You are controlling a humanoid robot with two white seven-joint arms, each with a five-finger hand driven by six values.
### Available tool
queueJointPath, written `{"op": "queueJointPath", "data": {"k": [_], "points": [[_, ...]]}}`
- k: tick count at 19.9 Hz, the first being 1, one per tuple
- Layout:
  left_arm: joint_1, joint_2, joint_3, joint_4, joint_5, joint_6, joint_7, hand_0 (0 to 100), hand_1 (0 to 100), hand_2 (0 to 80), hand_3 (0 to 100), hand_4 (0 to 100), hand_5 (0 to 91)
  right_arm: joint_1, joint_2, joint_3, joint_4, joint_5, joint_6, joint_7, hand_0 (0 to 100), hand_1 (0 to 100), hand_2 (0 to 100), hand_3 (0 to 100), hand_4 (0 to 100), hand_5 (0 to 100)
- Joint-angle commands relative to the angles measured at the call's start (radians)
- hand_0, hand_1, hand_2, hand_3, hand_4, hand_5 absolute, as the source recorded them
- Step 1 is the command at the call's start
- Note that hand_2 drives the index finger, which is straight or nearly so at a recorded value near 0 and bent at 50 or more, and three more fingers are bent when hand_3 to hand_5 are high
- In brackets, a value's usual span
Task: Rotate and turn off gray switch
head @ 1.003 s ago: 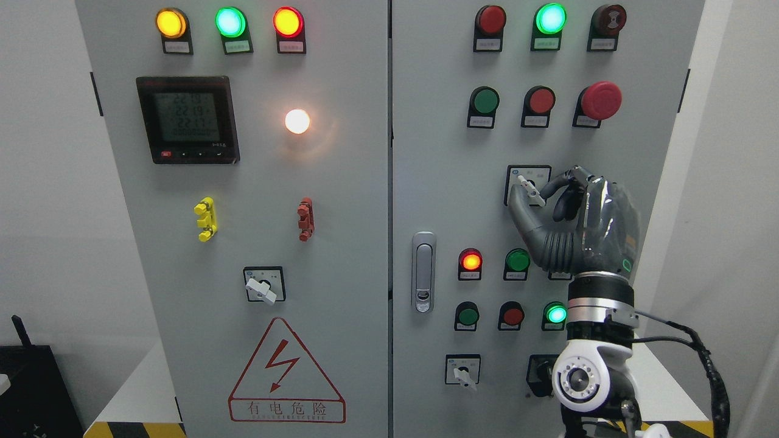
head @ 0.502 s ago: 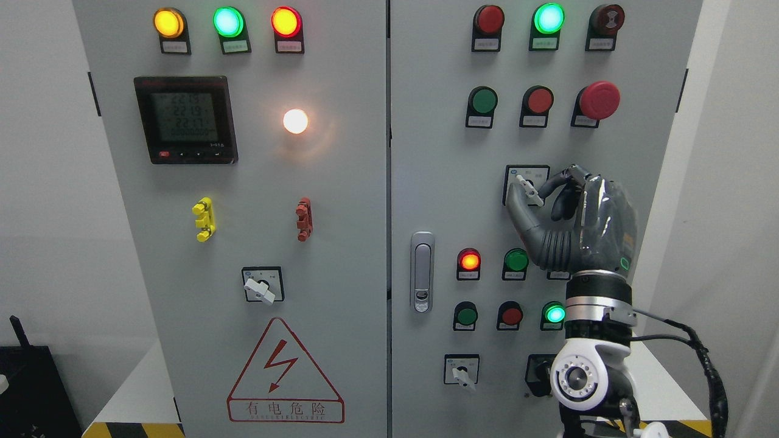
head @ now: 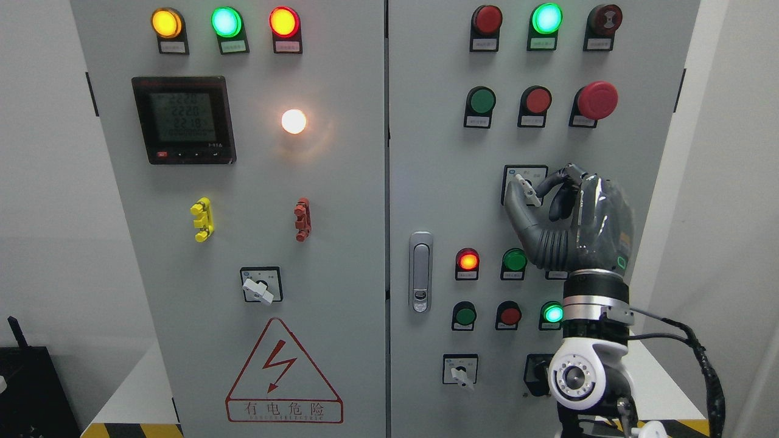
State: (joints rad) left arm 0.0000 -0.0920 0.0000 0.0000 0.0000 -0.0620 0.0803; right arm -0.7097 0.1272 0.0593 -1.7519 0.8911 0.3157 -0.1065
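On the left door of the big gray cabinet [head: 341, 201] there is a black screen [head: 184, 120] with numbers, a glowing white lamp [head: 294, 121], a yellow clip [head: 202, 219], a red clip [head: 302, 219] and a warning triangle [head: 283, 372] with a lightning bolt. On the right door, below a big red push button [head: 597, 100], sits the gray switch [head: 528, 188], with its small handle tilted up to the left. The right robot hand [head: 566, 219] comes up from the bottom right, and its dark thumb and fingers [head: 554, 180] are pinched together on the handle of that switch.
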Motion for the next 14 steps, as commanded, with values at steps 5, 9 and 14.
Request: {"op": "queueJointPath", "data": {"k": [5, 9, 14], "points": [[-0.009, 0.000, 0.008, -0.026, 0.020, -0.004, -0.001, 12, 39, 0.0, 0, 0, 0.0, -0.001, 0.000, 0.004, 0.002, -0.001, -0.001, 0.001, 45, 46, 70, 98, 94, 100], [-0.009, 0.000, 0.008, -0.026, 0.020, -0.005, -0.001, 12, 39, 0.0, 0, 0, 0.0, -0.001, 0.000, 0.004, 0.003, -0.001, -0.001, 0.001, 45, 45, 70, 99, 94, 100], [-0.009, 0.000, 0.008, -0.026, 0.020, -0.005, -0.001, 12, 39, 0.0, 0, 0, 0.0, -0.001, 0.002, 0.004, 0.003, -0.001, -0.001, 0.001, 46, 45, 71, 99, 95, 100]]}}
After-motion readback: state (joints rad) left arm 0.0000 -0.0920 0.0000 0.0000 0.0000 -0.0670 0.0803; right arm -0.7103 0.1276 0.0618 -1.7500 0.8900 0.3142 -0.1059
